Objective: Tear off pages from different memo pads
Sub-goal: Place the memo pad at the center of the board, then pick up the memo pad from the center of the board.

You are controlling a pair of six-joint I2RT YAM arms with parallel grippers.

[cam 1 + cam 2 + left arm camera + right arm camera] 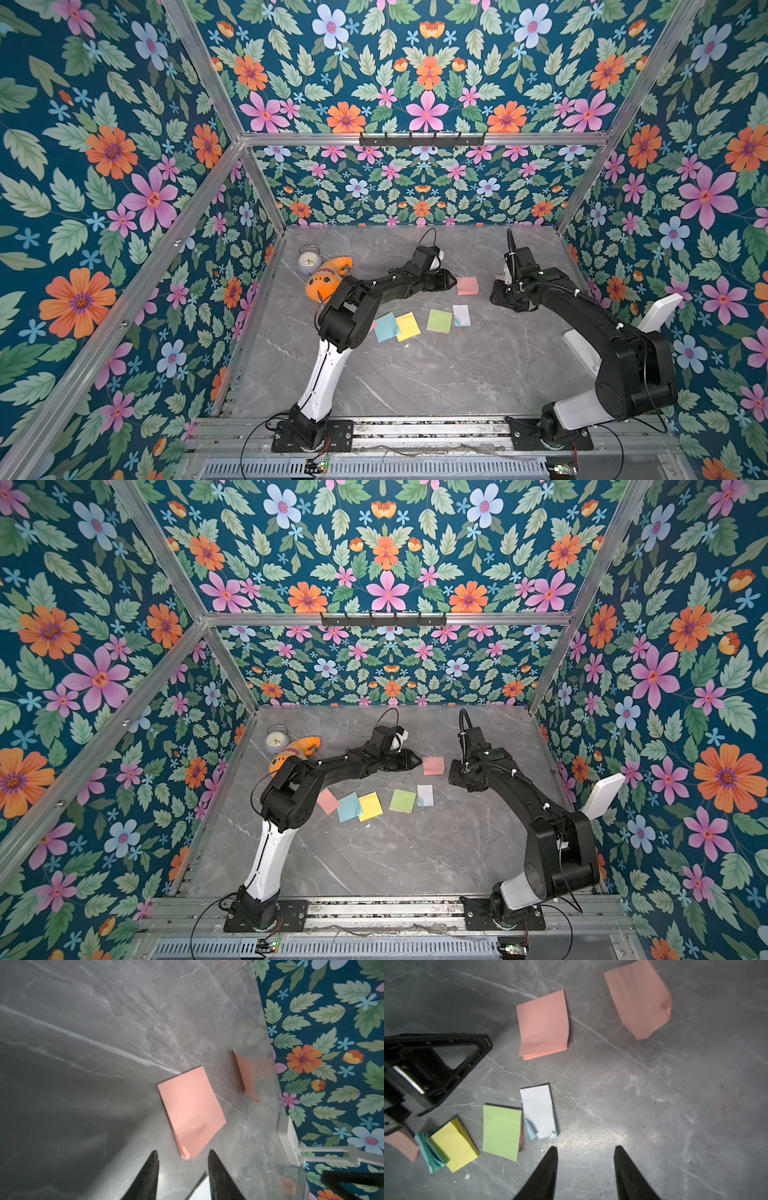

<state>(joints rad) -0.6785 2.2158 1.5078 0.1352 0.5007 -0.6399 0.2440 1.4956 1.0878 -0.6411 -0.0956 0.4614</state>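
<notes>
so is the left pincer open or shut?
Open: the left pincer has its fingers apart, gripping nothing; the salmon pad lies just ahead.

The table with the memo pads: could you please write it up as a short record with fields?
Left tool: open, empty
Right tool: open, empty
Salmon pad: flat, between the tools
Salmon page: loose beside that pad, blurred
Row: pink square, blue pad, yellow pad, green pad, white-topped pad

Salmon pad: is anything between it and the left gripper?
Nothing visible. The left gripper stands open, facing the salmon pad; only bare table lies between them.
</notes>
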